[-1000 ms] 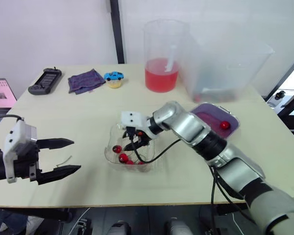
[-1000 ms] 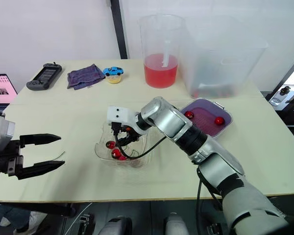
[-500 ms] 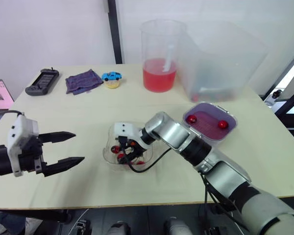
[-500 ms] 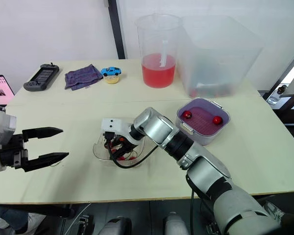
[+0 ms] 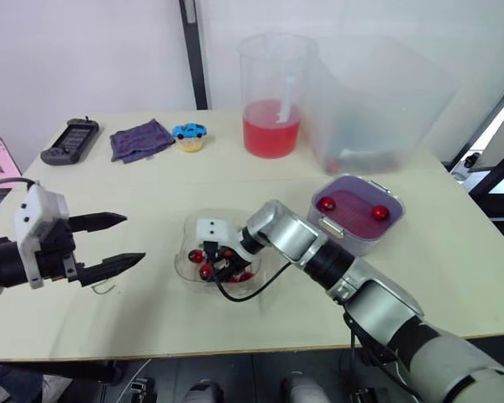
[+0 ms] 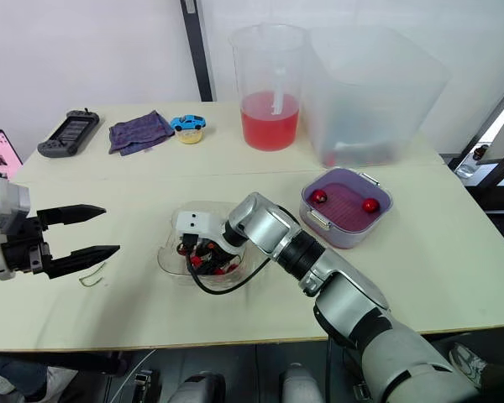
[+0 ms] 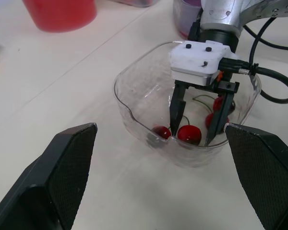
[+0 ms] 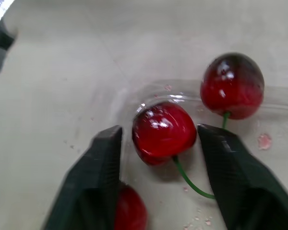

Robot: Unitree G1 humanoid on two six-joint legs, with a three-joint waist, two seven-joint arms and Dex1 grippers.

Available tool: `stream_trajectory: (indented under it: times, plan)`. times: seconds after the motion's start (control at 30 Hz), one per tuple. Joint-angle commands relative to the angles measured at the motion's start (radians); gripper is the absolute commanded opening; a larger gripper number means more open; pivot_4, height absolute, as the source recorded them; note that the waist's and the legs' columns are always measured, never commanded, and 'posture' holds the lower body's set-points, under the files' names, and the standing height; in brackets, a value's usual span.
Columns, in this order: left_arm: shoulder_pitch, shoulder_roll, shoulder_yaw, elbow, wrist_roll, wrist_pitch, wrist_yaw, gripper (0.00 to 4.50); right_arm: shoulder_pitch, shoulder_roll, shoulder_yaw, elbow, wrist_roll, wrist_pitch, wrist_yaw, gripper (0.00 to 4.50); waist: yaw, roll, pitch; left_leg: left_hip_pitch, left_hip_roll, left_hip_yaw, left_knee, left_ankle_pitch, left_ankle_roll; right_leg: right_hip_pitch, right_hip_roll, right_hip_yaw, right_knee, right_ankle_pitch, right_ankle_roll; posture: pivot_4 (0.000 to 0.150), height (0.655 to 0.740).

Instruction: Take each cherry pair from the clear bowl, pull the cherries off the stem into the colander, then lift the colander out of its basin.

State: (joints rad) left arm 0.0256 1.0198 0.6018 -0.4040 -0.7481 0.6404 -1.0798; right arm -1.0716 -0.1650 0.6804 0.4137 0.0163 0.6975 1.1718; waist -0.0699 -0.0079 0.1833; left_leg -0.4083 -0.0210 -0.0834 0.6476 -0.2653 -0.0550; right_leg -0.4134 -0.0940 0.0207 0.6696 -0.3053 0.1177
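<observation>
Lowered the right hand (image 5: pixel 223 264) deeper into the clear bowl (image 7: pixel 134 127) over the last second, from among the fruit down to the bowl floor. Now straddling one cherry (image 8: pixel 163 132) with both black fingers, spread to either side and not yet pinching, so open. Just beside it, a second cherry (image 8: pixel 232 85), each trailing a green stem; cannot tell whether joined. Kept the left hand (image 5: pixel 133 239) waiting over the worktop (image 5: pixel 84 327) well to the left of the bowl, fingers apart and empty, with a bare stem (image 5: pixel 103 288) lying just below. Over to the right of the bowl, two loose cherries already in the purple colander (image 5: pixel 353 208), seated in its basin (image 5: pixel 353 239). Judging from that: midway through, reaching for the next pair, grip not yet made, more fruit left in the bowl, colander lift well off. Likely worth closing gently, to avoid skidding the round cherry along the slick bowl wall.
</observation>
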Motion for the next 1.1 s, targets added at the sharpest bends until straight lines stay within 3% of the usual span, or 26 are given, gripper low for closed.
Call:
stream_trajectory:
  times: [0.03,0.1,0.27,0.53,0.73,1.1]
  plan:
    - [-0.015,0.005,0.001,-0.001,0.004,-0.015,0.007,4.50,-0.025,0.013,-0.032,-0.027,-0.007,-0.018,-0.003,1.01,0.000,0.000,0.000,0.000,0.000,0.000,0.000,0.000,0.000,0.000,0.000,0.000,0.000,0.000,0.000,0.150,0.7337]
    - [-0.018,0.004,-0.001,0.001,0.005,-0.015,0.009,4.50,-0.032,0.000,-0.036,-0.048,-0.012,-0.026,0.000,0.63,0.000,0.000,0.000,0.000,0.000,0.000,0.000,0.000,0.000,0.000,0.000,0.000,0.000,0.000,0.000,0.150,0.7337]
    - [-0.025,0.004,-0.013,0.007,0.002,-0.016,0.010,4.50,-0.044,-0.057,-0.052,-0.146,-0.026,-0.082,0.020,0.63,0.001,0.000,0.000,0.000,0.000,0.000,0.000,0.000,0.000,0.000,0.000,0.000,0.000,0.000,0.000,0.150,0.7337]
    - [-0.115,-0.017,-0.066,0.053,-0.026,-0.002,0.028,4.50,-0.022,-0.266,-0.028,-0.285,-0.165,-0.646,0.056,0.63,0.002,0.000,0.000,0.000,0.000,0.000,0.000,0.000,0.000,0.001,0.000,-0.001,0.000,0.000,0.000,0.150,0.7337]
    - [-0.221,-0.047,-0.100,0.089,-0.097,0.053,0.057,4.50,-0.046,-0.306,-0.045,-0.198,-0.273,-1.087,-0.042,0.63,-0.002,0.000,0.000,0.000,0.000,0.001,0.000,0.000,0.000,0.000,0.000,0.000,0.000,0.000,0.000,0.150,0.7337]
    - [-0.275,-0.072,-0.174,0.128,-0.077,0.029,0.053,4.50,-0.114,-0.211,-0.002,0.095,-0.268,-1.330,0.097,0.63,-0.003,0.000,0.000,0.000,0.000,0.000,0.001,0.004,-0.007,0.001,0.001,-0.001,0.000,0.000,0.000,0.150,0.7337]
